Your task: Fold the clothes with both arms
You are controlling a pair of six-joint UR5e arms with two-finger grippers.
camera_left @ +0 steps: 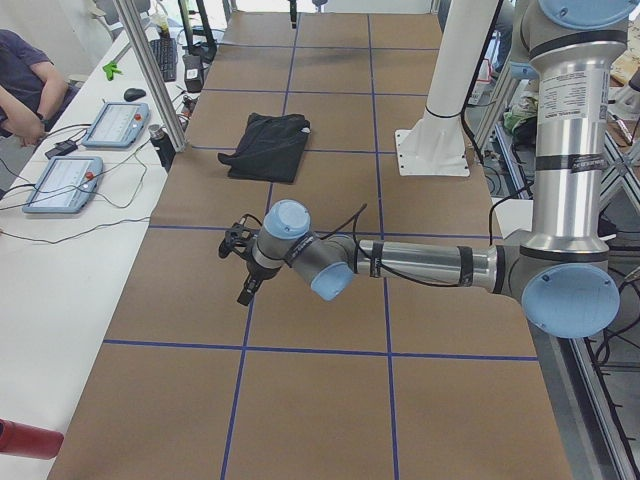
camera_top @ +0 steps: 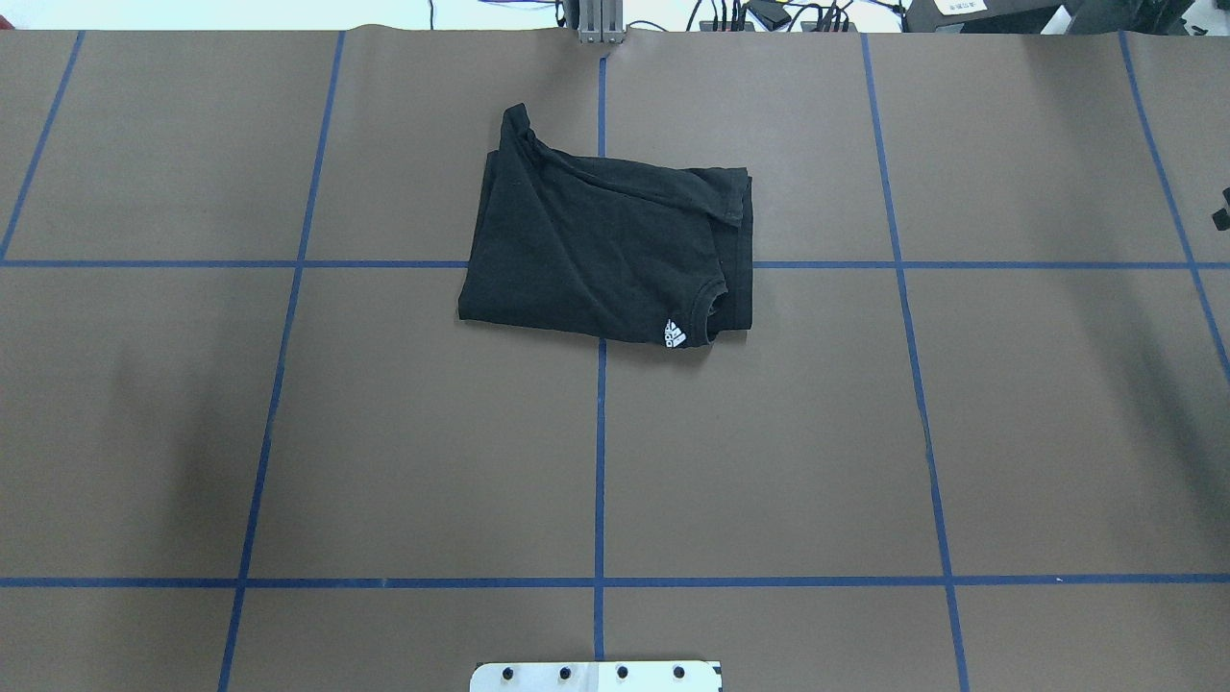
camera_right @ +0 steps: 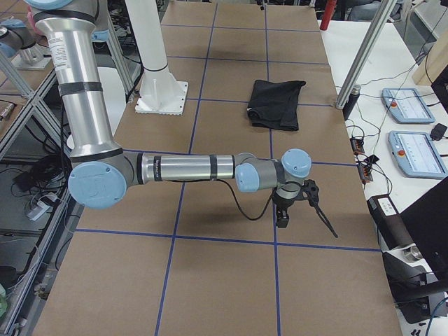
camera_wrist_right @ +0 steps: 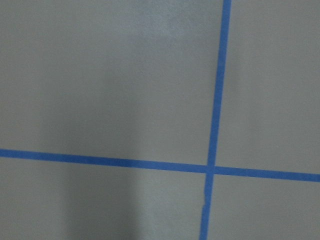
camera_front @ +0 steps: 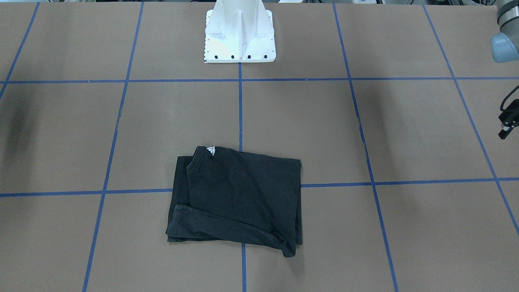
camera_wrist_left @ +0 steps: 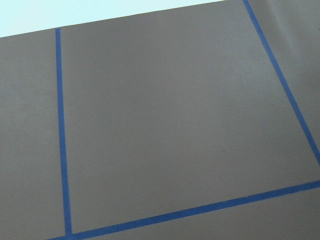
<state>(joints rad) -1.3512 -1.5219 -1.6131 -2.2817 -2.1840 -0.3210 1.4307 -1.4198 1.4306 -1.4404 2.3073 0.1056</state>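
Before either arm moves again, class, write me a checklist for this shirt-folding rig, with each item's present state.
1. T-shirt lies folded on the table: ok.
2. Fold edges even: not ok; one corner pokes out past the stack.
3. Left gripper apart from the T-shirt: ok, it hangs over bare table.
4. Right gripper apart from the T-shirt: ok.
5. Grippers open, ready to grasp: cannot tell for either.
6. Collar logo on top: ok.
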